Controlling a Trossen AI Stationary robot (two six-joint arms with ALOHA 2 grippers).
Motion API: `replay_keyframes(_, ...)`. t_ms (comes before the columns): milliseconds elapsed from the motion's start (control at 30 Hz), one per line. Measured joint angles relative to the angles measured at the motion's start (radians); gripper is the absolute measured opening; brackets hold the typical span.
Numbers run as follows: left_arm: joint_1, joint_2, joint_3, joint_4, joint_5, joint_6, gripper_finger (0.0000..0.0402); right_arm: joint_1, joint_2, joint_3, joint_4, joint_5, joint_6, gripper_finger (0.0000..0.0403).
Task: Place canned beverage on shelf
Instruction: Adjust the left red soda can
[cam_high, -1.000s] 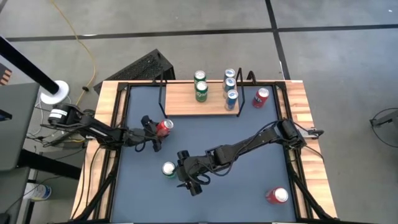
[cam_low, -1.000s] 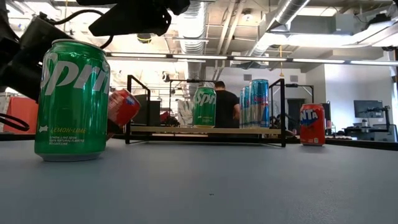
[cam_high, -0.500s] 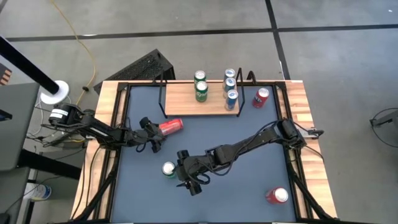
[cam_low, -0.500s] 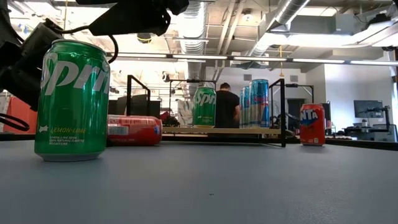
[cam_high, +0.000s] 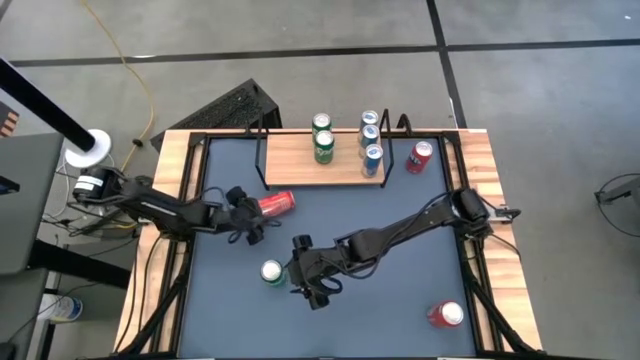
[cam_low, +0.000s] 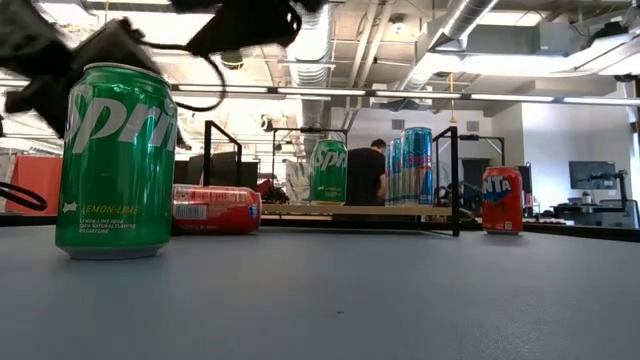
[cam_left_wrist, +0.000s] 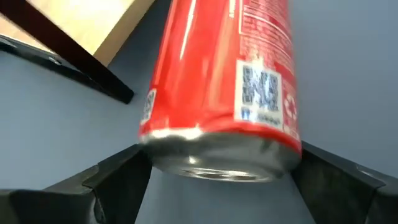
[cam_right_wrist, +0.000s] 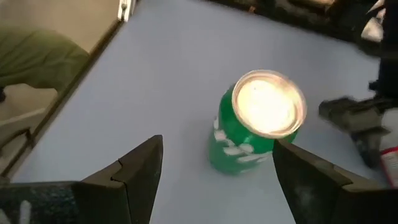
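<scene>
Red can (cam_high: 277, 203) lies on its side on the desk (cam_high: 400, 300), just off the shelf's (cam_high: 290, 165) front left corner. Left gripper (cam_high: 246, 213) is right at its base, jaws spread wide, gripping nothing. Right gripper (cam_high: 308, 283) hovers mid-desk beside the upright green Sprite can (cam_high: 271, 270), jaws open too. The risk, I'd say: a nudge rolls the red can against the shelf's wire frame. Plenty of open desk toward the near edge; shelf's left end looks free.

Grey concrete floor (cam_high: 300, 40); exposed ceiling ducts (cam_low: 310, 40), strip lights (cam_low: 430, 96)
</scene>
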Motion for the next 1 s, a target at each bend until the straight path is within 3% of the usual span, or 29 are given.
replay_keyframes(300, 0.0, 0.009, 0.364, -0.606, 0.123, -0.131, 0.0352, 0.018, -0.081, 0.001, -0.056, 0.044, -0.003, 0.0291)
replay_keyframes(433, 0.0, 0.009, 0.491, -0.735, 0.162, -0.096, 0.0352, 0.032, -0.085, 0.001, -0.081, 0.047, -0.008, 0.0291)
replay_keyframes(600, 0.019, 0.011, 0.577, -0.696, 0.24, -0.011, 0.0352, 0.053, -0.085, 0.001, -0.121, 0.087, -0.009, 0.0291)
replay_keyframes(800, 0.1, 0.114, 0.606, -0.583, 0.375, 0.037, 0.0352, 0.092, -0.084, 0.002, -0.123, 0.206, -0.017, 0.0291)
replay_keyframes(1000, 0.113, 0.293, 0.674, -0.568, 0.328, 0.124, 0.0352, 0.128, -0.084, 0.002, -0.138, 0.233, -0.008, 0.0291)
